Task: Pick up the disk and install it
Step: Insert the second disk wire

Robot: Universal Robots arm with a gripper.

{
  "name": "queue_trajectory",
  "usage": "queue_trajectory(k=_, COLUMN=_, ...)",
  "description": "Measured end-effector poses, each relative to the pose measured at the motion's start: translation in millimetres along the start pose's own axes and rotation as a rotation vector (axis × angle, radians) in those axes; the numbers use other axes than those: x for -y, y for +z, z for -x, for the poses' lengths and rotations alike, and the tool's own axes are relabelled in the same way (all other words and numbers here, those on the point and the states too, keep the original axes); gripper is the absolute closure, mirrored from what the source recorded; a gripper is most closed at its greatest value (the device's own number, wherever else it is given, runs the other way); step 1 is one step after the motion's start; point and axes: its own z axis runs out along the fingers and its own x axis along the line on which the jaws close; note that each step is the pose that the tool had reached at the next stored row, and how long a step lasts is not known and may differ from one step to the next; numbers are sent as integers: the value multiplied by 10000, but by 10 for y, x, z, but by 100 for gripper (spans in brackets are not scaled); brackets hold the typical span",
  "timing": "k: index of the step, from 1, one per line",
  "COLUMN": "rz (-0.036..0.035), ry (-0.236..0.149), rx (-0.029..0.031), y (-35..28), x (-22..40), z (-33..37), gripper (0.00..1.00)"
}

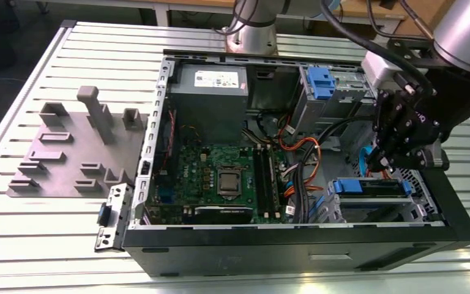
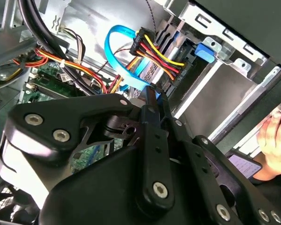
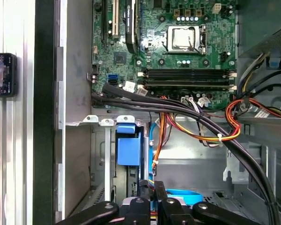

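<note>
While I am hovering over the open computer case (image 1: 300, 236) on the slatted desk (image 1: 47, 245), my end effector (image 1: 379, 164) is hanging inside the case at the exterior view's right, just above the lower drive cage (image 1: 418, 211). Its two fingers (image 3: 160, 190) are lying drawn together side by side in both wrist views, and a cable is pinched between them. The disk (image 1: 371, 187) is sitting in that lower cage, just below my fingertips and apart from them. In the exterior view its blue-bracketed edge is facing up, and its long axis is running from the exterior view's left to the exterior view's right, roughly parallel to the near wall of the case. I cannot tell whether it is sitting fully home. In the first wrist view a blue bracket tab (image 3: 129, 146) is showing in the cage beside a metal rail. In the second wrist view a blue data cable (image 2: 113, 51) is looping, and a bundle of red, yellow and black wires (image 2: 154, 49) is running, to a connector just beyond my fingertips (image 2: 152, 101). The motherboard (image 1: 218, 177) is lying on the case floor toward the exterior view's left, and the power-supply box (image 1: 210, 82) is sitting in the far corner. A grey fixture block (image 1: 80, 153) is standing on the desk beside the case.
</note>
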Motion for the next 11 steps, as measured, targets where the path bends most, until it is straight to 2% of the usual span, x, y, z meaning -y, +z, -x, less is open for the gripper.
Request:
queue_trajectory(k=3, rz=-122, ry=-1, rx=38, y=15, x=-20, z=-21, gripper=84)
queue_trajectory(k=6, rz=-189, ry=-3, rx=134, y=33, x=-32, z=-58, gripper=84)
queue_trajectory(k=11, rz=-235, ry=-1, rx=457, y=54, x=-36, z=-138, gripper=84)
